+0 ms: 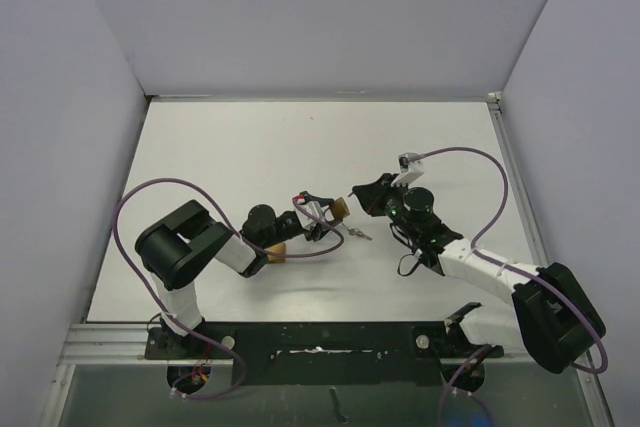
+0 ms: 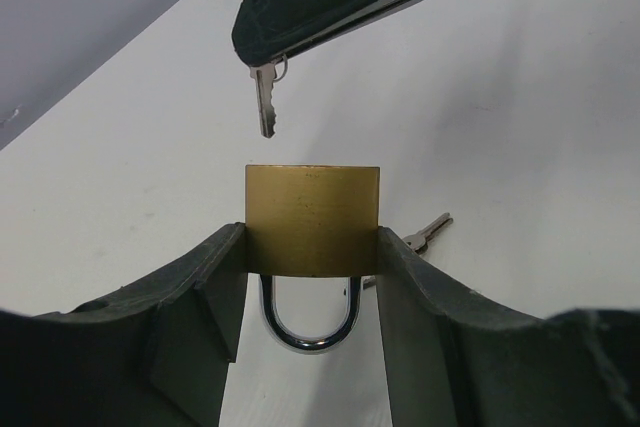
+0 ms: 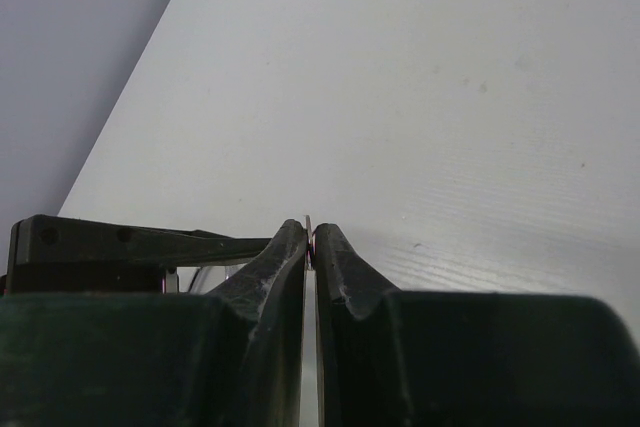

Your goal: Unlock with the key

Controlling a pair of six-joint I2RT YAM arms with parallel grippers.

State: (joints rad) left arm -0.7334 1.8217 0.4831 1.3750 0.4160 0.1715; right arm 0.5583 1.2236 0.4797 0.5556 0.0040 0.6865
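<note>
My left gripper (image 2: pixel 312 247) is shut on a brass padlock (image 2: pixel 312 219), gripping its body on both sides, with the steel shackle (image 2: pixel 305 332) pointing back toward the wrist. In the top view the padlock (image 1: pixel 342 208) sits between the two arms. My right gripper (image 3: pixel 310 237) is shut on a silver key (image 2: pixel 265 99), whose blade hangs just above and left of the padlock's top face without touching it. In the right wrist view only a thin edge of the key (image 3: pixel 309 224) shows between the fingertips. The right gripper (image 1: pixel 362 199) faces the left gripper (image 1: pixel 330 210) closely.
A spare key (image 2: pixel 425 235) lies on the white table (image 1: pixel 300 147) just right of the padlock, also seen in the top view (image 1: pixel 360 234). Purple cables loop off both arms. Grey walls enclose the table on three sides.
</note>
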